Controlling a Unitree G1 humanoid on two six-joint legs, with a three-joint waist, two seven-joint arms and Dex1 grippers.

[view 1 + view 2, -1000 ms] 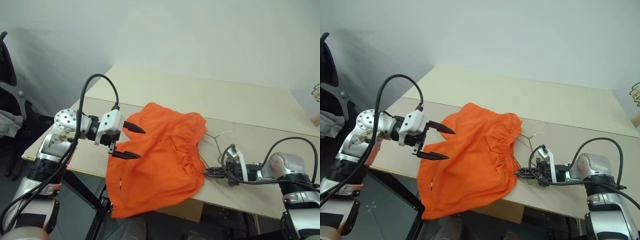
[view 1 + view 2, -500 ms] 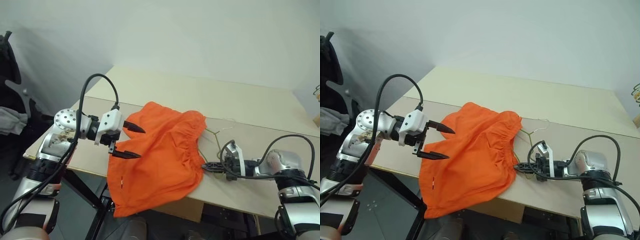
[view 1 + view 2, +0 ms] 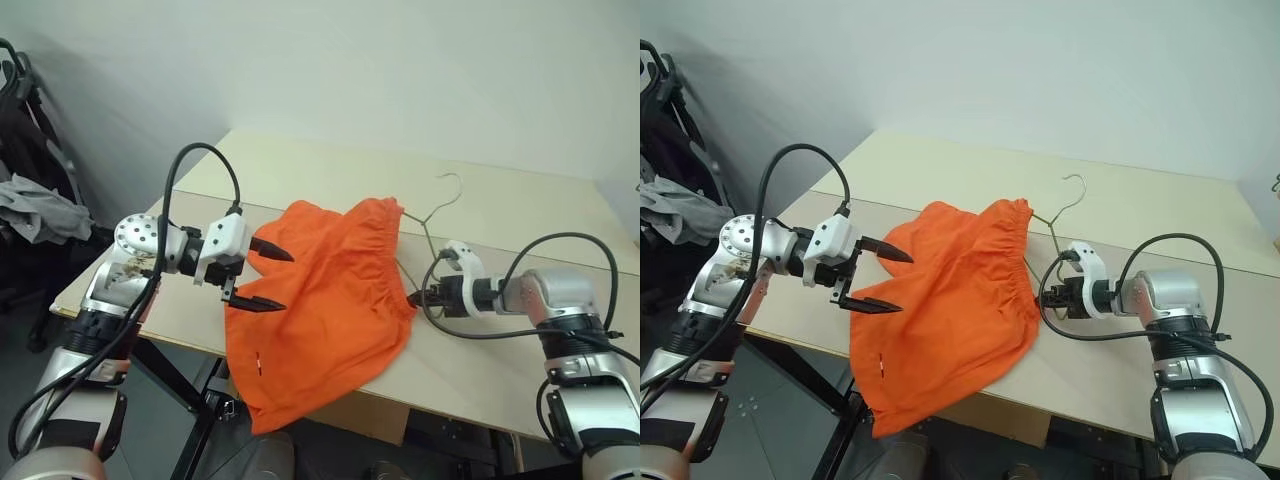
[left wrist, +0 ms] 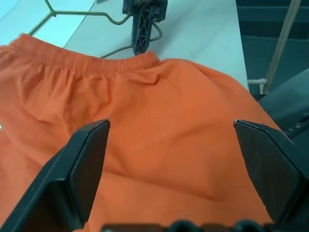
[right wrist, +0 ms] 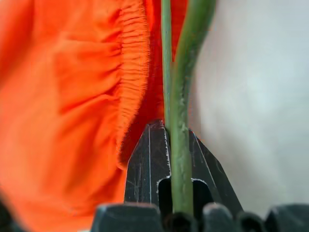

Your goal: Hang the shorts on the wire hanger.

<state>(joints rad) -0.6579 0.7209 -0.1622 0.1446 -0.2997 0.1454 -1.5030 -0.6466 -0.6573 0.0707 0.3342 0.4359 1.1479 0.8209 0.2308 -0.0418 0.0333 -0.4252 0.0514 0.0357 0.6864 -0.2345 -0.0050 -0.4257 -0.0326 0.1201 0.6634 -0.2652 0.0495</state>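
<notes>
A pale beige, matte wooden table [image 3: 520, 215] with a seam running across it is standing against a plain white wall, and its near edge is dropping off to dark frame legs and a grey floor. At the far left of the room, a black office chair draped with a crumpled grey cloth [image 3: 45, 208] is standing well apart from the work.

The bright orange soft fabric shorts [image 3: 325, 300] with a gathered elastic waistband are lying on the table's front part, their ruched waistband turned toward the robot's right and one leg spilling over the near edge and hanging below it. The cloth is rumpled, with soft folds and no sheen.

The thin olive-green metal wire hanger [image 3: 432, 212] is lying just beside the waistband, its small hook pointing toward the far side of the table, while its lower wires are running in under the fabric, so the triangle's far corner is hidden.

The left gripper [image 3: 268, 276], white-bodied with two tapered black fingers, is hovering over the shorts' leg end with its fingers spread wide and holding nothing; a black cable is looping above it.

The right gripper [image 3: 1048, 293] is sitting at the waistband's edge, its black fingers [image 5: 149, 159] pinched tight on the hanger's wire, which is passing between them in the right wrist view.
</notes>
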